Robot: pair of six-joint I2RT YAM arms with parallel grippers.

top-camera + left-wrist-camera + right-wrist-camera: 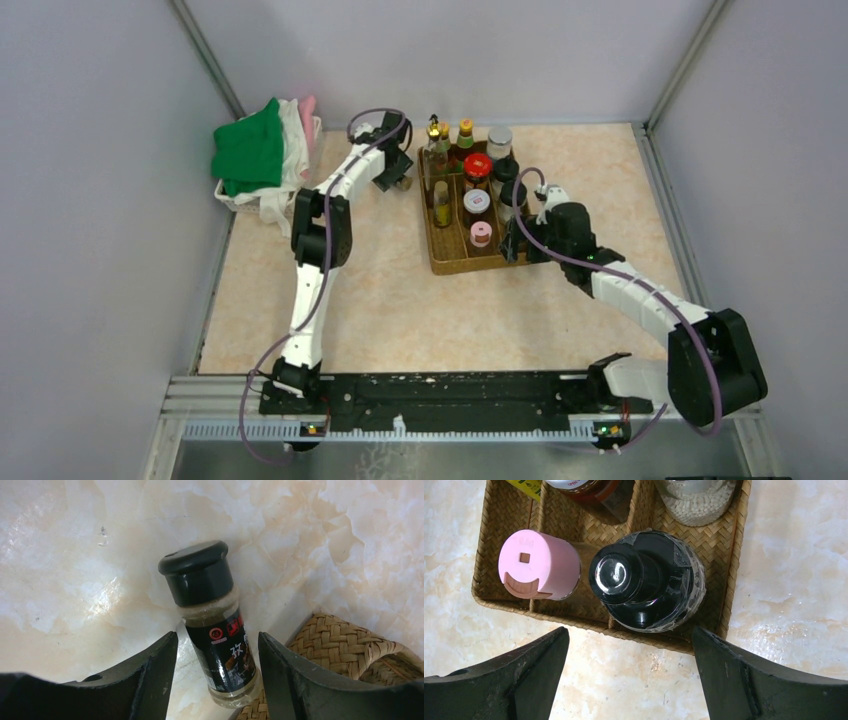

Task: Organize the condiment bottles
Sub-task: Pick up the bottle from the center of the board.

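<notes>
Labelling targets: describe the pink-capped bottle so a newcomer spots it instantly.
Find the brown woven compartmented tray mid-table. In its middle column, at the near end, stands a small pink-capped bottle, beside a dark black-capped bottle. It's the only pink cap.

Open end effector point(629, 672) hovers above dark bottle point(649, 582) beside pink-capped bottle point(539, 565).
</notes>
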